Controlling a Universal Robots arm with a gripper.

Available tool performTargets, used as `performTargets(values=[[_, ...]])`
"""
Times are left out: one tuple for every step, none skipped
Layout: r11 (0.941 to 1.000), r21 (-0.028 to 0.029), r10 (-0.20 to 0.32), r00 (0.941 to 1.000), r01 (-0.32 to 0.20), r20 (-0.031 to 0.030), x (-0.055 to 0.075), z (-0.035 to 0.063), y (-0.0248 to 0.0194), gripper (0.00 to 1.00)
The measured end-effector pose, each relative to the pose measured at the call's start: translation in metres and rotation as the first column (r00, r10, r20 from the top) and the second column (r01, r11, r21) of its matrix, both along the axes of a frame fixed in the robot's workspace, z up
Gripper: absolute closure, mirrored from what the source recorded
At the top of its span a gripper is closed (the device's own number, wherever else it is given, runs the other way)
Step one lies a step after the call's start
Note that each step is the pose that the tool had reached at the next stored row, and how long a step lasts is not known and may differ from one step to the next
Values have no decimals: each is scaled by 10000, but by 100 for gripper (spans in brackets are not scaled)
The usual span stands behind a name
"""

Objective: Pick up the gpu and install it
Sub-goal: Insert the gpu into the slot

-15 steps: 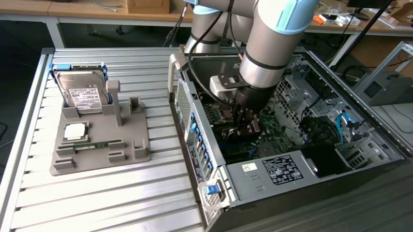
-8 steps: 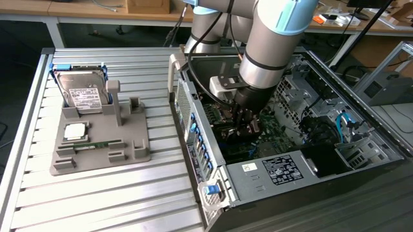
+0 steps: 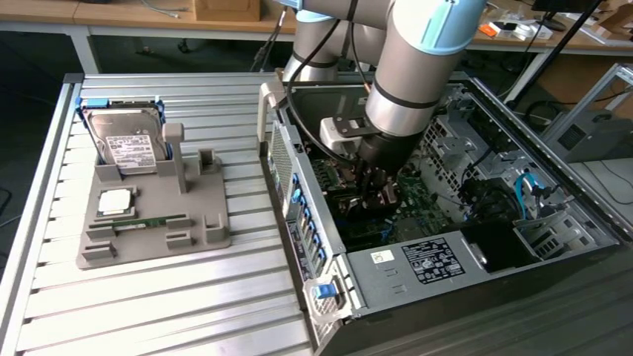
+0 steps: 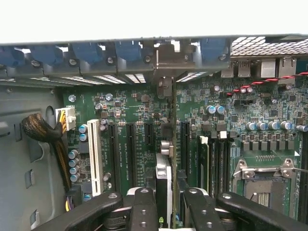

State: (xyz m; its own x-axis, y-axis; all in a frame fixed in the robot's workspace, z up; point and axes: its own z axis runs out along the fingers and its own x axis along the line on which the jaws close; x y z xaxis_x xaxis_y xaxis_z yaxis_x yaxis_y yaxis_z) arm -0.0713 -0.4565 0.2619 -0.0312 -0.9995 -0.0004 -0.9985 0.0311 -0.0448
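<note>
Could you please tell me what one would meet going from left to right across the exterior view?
hard drive → computer case's wall of blue latches → tool gripping the gpu → blue cables

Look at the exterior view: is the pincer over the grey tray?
No, the pincer, gripping the gpu, is down inside the open case, apart from the tray.

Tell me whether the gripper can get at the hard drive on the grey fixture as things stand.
Probably not: the gripper is deep inside the computer case, clamped on the gpu, and the hard drive stands outside, past the case's side wall.
</note>
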Motion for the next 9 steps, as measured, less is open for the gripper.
performTargets(values=[[10000, -2, -1, 10000, 1, -1, -1, 0, 0, 73], [10000, -2, -2, 10000, 2, -2, -1, -1, 0, 73], [10000, -3, -2, 10000, 2, -1, -2, -1, 0, 73], [10000, -13, -3, 10000, 3, 2, -4, -2, 0, 73], [10000, -38, -4, 10000, 4, 8, -5, -3, 0, 73], [10000, -65, -2, 10000, 2, 12, -5, -3, 0, 73], [10000, -75, -1, 10000, 1, 15, -6, -2, 0, 73], [10000, -77, -2, 10000, 2, 18, -9, -2, 0, 73], [10000, -77, -2, 10000, 2, 21, -13, -2, 0, 73]])
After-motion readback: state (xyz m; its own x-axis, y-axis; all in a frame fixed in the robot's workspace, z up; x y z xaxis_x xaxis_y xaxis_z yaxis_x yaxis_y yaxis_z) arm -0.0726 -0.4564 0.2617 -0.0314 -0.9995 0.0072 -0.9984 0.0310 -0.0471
